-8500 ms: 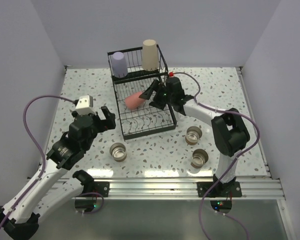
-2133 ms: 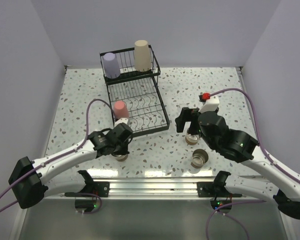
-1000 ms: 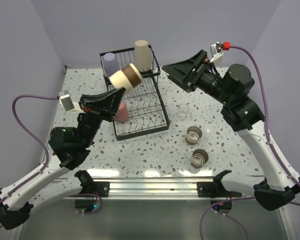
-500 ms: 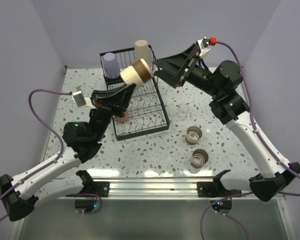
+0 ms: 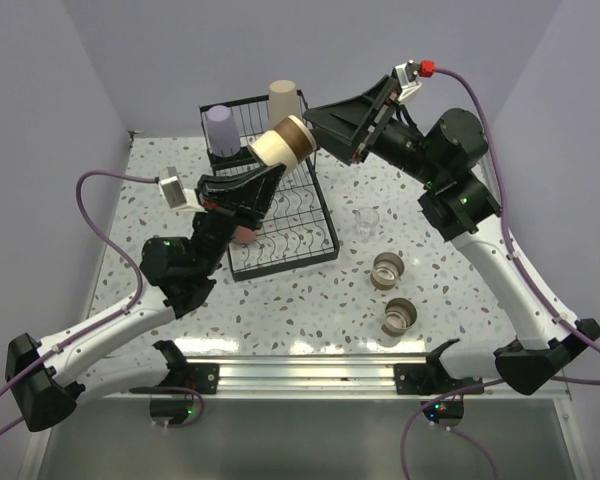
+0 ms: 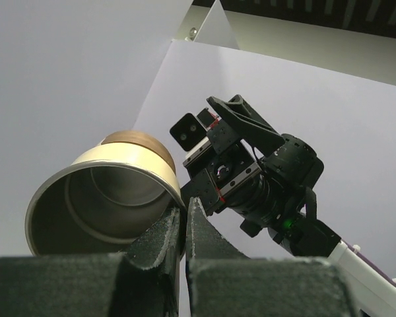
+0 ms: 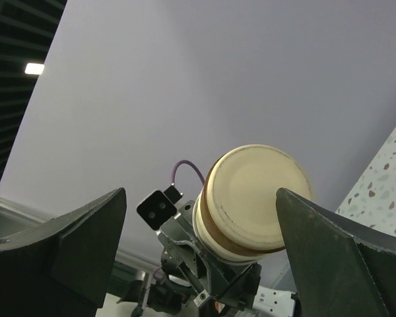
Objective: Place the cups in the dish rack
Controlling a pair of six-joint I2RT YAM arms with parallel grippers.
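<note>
Left arm stretched up over the dish rack [image 5: 280, 215], the left tool [image 6: 183, 214] clamped on the rim of a tan cup [image 5: 285, 141] held sideways in the air. Right arm arched high, the right tool [image 5: 328, 135] spread wide and empty, facing the cup's base.

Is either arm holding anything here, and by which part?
The left gripper holds a tan cup aloft, its fingers pinching the rim wall. The right gripper is open, holding nothing.
</note>
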